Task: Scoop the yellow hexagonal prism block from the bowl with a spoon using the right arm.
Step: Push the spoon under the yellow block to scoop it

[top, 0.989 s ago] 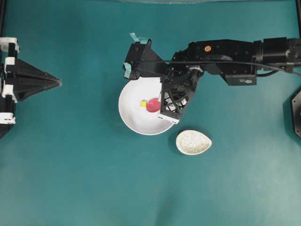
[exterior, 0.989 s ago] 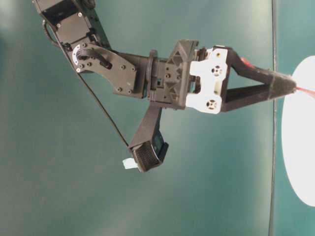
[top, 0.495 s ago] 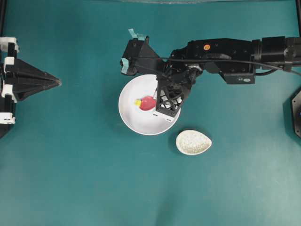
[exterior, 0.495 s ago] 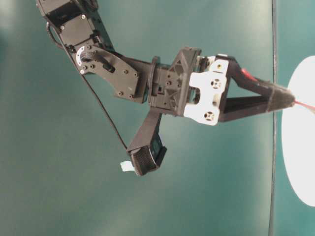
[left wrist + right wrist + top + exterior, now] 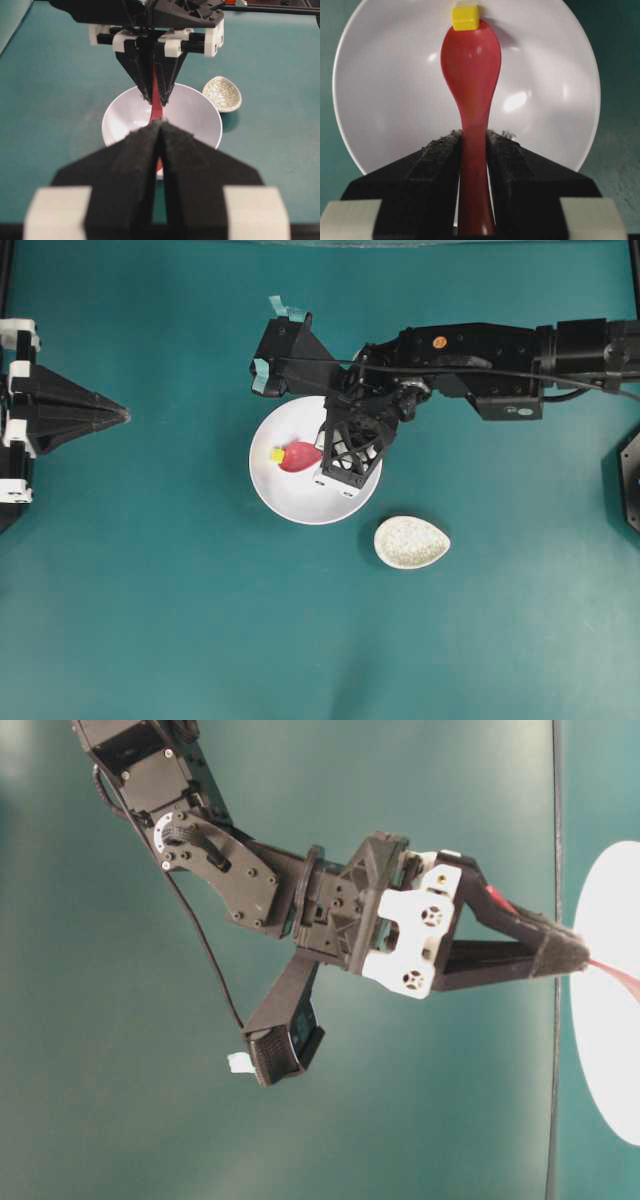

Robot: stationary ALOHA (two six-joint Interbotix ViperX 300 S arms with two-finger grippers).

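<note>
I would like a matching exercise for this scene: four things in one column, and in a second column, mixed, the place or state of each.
Things:
1. yellow block
2. spoon
3. speckled dish
4. left pincer

Places or states:
A. shut, holding nothing, far from the bowl
B. on the table, outside the bowl
C. handle clamped in the right pincer
D. in the bowl, at the tip of the spoon's scoop

Pairs: 1-D, 2-C, 3-B, 4-A
</note>
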